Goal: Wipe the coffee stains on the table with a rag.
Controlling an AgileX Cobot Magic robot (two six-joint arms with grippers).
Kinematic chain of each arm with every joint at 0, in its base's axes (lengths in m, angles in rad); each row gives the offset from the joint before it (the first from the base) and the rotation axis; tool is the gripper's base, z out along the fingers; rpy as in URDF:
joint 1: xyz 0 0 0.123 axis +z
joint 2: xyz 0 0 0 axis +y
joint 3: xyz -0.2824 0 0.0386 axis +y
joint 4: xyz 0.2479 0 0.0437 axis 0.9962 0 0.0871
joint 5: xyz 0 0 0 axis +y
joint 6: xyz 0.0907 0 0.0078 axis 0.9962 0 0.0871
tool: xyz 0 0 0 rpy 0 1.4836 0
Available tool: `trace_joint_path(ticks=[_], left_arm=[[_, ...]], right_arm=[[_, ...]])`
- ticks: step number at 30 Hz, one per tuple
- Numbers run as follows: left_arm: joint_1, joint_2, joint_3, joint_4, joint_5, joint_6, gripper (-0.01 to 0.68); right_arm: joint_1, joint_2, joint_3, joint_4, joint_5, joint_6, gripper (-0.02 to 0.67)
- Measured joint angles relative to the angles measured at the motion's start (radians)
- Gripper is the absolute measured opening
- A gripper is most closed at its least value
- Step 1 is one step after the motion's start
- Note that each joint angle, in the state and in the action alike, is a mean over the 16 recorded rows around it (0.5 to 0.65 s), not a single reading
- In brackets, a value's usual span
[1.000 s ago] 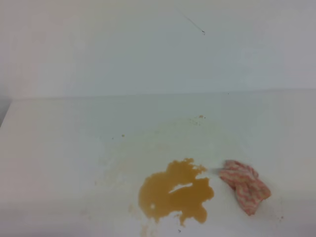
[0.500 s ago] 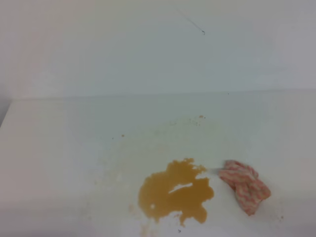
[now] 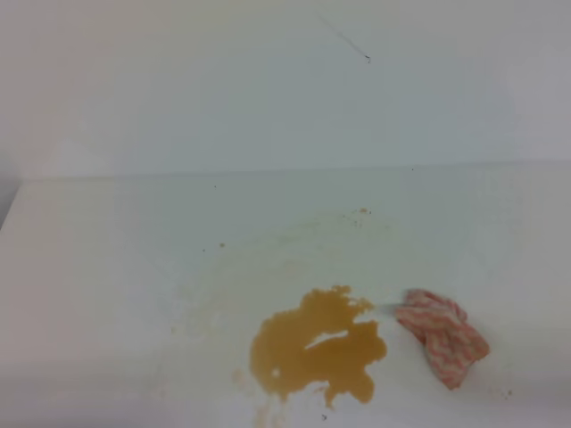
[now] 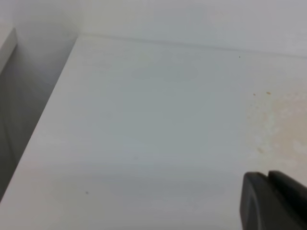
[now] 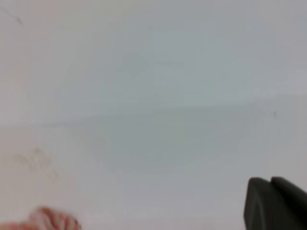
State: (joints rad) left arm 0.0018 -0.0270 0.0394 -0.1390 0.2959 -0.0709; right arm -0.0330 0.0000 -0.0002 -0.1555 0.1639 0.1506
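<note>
- Table: white, flat, fills the lower half of the high view; white wall behind it.
- Stains: amber-brown puddle with lobed edges, near the front edge of the table, slightly right of centre in the high view. A pale sliver of bare table shows inside the puddle.
- Faint tan smears arc up and left from the puddle; small brown specks sit further back on the table, plus a few drips at the front by the puddle's lower edge.
- Rag: crumpled, pink-red and white stripes, lying on the table just right of the puddle. Its left tip is close to the puddle's right lobe; contact cannot be told at this blur.
- Nothing holds the rag; no arm shows in the high view.
- Left gripper: only a dark corner shows at the lower right of the left wrist view, above bare table. Spread or pressed together: cannot tell from this sliver.
- Left wrist view also shows the table's left edge and faint tan specks at the right.
- Right gripper: dark corner at the lower right of the right wrist view, two dark parts side by side with only a thin seam between; jaws pressed together, pinching nothing.
- Right wrist view: blurred, mostly white table and wall; a bit of the rag peeks in at the bottom left, well apart from the right gripper.
</note>
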Motion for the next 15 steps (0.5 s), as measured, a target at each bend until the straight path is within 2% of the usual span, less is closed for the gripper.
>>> trace_joint_path(ticks=[8,12,15], left_arm=[[0.000,0.000,0.000,0.000,0.000,0.000,0.001],[0.000,0.000,0.000,0.000,0.000,0.000,0.001],[0.000,0.000,0.000,0.000,0.000,0.000,0.001]], right_arm=[[0.000,0.000,-0.005,0.018,-0.337,0.020,-0.003],[0.000,0.000,-0.039,0.016,-0.422,0.037,-0.003],[0.000,0.009,-0.087,0.013,-0.415,0.047,-0.003]])
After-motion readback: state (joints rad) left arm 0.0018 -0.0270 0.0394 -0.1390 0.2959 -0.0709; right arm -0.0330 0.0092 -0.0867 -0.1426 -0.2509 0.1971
